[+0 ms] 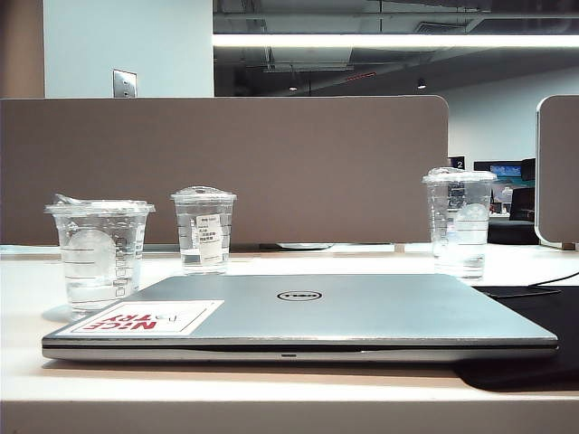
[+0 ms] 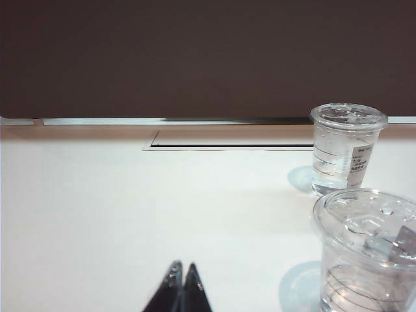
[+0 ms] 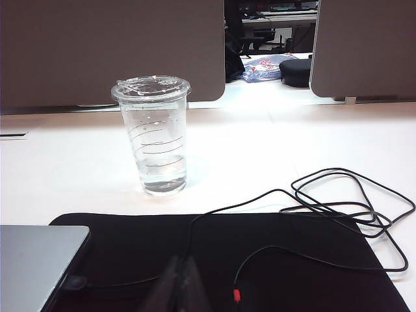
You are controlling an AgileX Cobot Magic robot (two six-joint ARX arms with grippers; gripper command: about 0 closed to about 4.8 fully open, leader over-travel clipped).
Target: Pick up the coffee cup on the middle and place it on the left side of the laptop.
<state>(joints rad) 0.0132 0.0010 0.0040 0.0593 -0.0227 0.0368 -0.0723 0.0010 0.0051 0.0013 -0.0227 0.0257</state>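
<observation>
White table [image 1: 271, 398]: laptop [image 1: 344, 312], 3 clear cups [image 1: 204, 228], black mat [image 3: 292, 260], black cable [image 3: 338, 201].

You see a slim silver laptop [image 1: 344, 312] bearing a red-and-white sticker [image 1: 145, 318], a short clear plastic coffee cup [image 1: 98, 253], a black mat [image 3: 260, 260], and a white worktop [image 2: 130, 214].

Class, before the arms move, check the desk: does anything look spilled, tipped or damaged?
Nothing stands out. All three cups, including the coffee cup, stand upright and lidded; the laptop lies closed. Only a loose cable sprawls by the mat. Both grippers, left and right, are shut.
</observation>
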